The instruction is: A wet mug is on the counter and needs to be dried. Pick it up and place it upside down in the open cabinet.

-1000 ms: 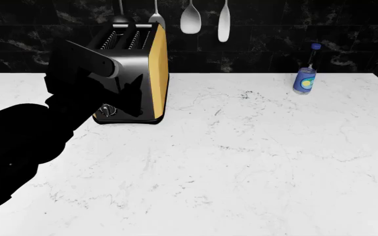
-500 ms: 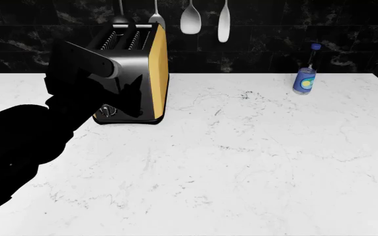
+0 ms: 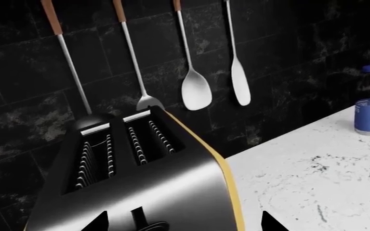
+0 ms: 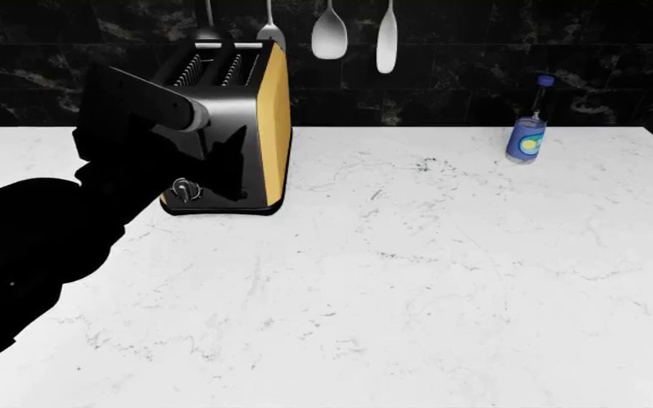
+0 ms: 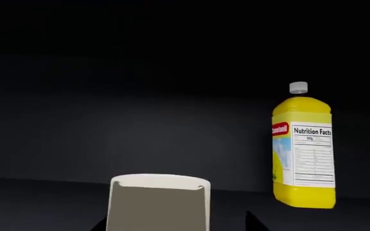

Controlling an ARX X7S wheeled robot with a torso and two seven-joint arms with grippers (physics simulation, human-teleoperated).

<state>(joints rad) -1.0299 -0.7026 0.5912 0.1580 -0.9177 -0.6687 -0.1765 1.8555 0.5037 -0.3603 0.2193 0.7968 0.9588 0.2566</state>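
Observation:
The cream-white mug (image 5: 159,204) shows only in the right wrist view, standing on the dark shelf of the cabinet (image 5: 37,202). My right gripper (image 5: 175,224) is around it with the jaws wide; one tip is close to the mug's side and the other stands clearly apart from it. I cannot tell which way up the mug is. My left gripper (image 4: 222,161) is open and empty, held just in front of the black and yellow toaster (image 4: 252,119), which also shows in the left wrist view (image 3: 152,183). The white marble counter (image 4: 417,280) holds no mug.
A yellow bottle (image 5: 302,149) stands on the cabinet shelf beside the mug. A blue-labelled bottle (image 4: 526,136) stands at the counter's back right. Spoons and spatulas (image 4: 329,34) hang on the black wall behind the toaster. My left arm (image 4: 31,246) covers the counter's left side.
My left arm has shifted very slightly in front of the toaster. Nothing else in the head view has moved.

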